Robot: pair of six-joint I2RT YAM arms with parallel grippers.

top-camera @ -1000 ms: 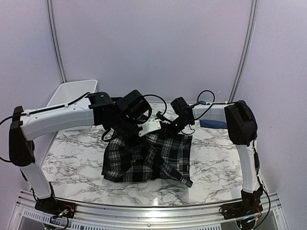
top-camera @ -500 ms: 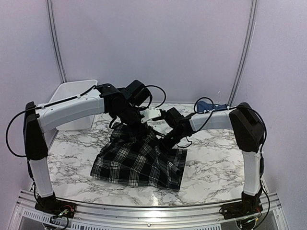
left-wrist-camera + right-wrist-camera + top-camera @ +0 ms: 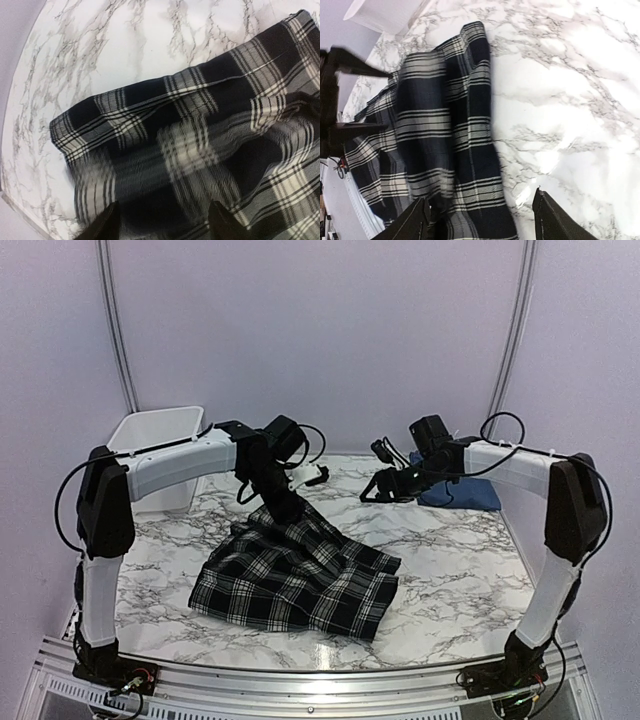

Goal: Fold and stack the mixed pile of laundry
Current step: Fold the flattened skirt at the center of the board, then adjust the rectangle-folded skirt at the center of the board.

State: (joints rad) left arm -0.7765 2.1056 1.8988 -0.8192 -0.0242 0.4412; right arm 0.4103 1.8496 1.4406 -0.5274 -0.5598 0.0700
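Getting there: plaid [image 3: 295, 575] is lying rumpled, half-folded; left fingers [image 3: 107, 227] and right fingers [image 3: 550, 220] are hanging apart, probably empty; shirt [image 3: 470, 492] is waiting unstacked.

The plaid garment [image 3: 295, 575] is checked black and white. The table [image 3: 450, 565] is white marble with grey veins. At its far right edge, the t-shirt [image 3: 480, 496] is navy blue; the bin [image 3: 150, 435] is white.

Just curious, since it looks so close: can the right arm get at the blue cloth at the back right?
Probably yes: the blue cloth lies uncovered right beside that arm, and the right pincer is open, holding nothing.
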